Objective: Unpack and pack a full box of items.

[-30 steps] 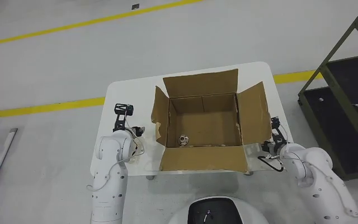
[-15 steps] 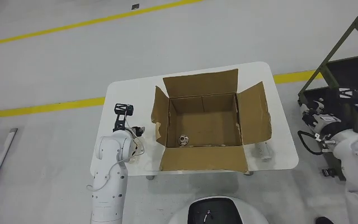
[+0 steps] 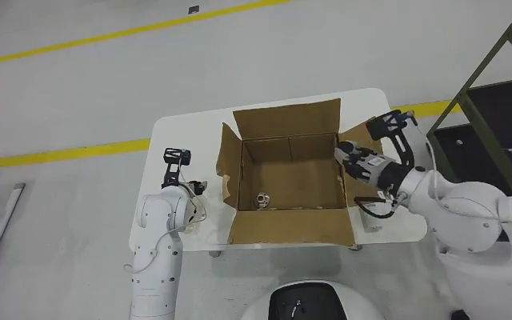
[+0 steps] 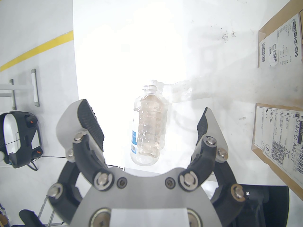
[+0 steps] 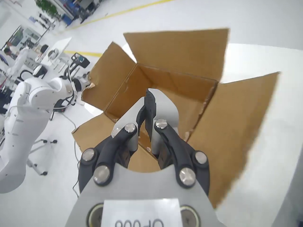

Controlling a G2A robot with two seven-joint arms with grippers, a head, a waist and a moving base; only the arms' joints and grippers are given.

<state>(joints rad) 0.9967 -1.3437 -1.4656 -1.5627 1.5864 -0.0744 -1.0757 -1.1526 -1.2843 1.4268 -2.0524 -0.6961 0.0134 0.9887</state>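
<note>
Left gripper (image 4: pixel 144 108) is hanging wide open left of the box (image 3: pixel 292 148), gripping nothing. Clear bottle (image 4: pixel 148 133) is lying on the table (image 4: pixel 142 36) between its fingers, touching neither. Right gripper (image 5: pixel 148 100) is hovering over the box's right edge, fingers fully closed, holding nothing. Small round item (image 3: pixel 262 198) is lying inside the box, against its near wall.

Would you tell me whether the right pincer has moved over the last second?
Yes. In the top view the right pincer swung from beside the rack to over the box, at its rack-side flap.
</note>
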